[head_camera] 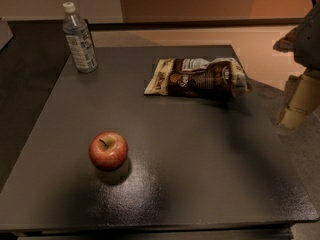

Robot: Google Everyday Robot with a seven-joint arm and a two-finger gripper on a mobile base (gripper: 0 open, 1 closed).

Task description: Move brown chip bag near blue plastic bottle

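Note:
The brown chip bag (197, 77) lies flat on the dark table (200, 174), toward the back right, its long side running left to right. The blue plastic bottle (79, 38) stands upright at the table's back left corner, well apart from the bag. My gripper (298, 102) hangs at the right edge of the view, beyond the table's right side and to the right of the bag, touching nothing.
A red apple (108, 150) sits on the front left part of the table. The table's right edge runs just left of my gripper. A tan floor and wall lie behind the table.

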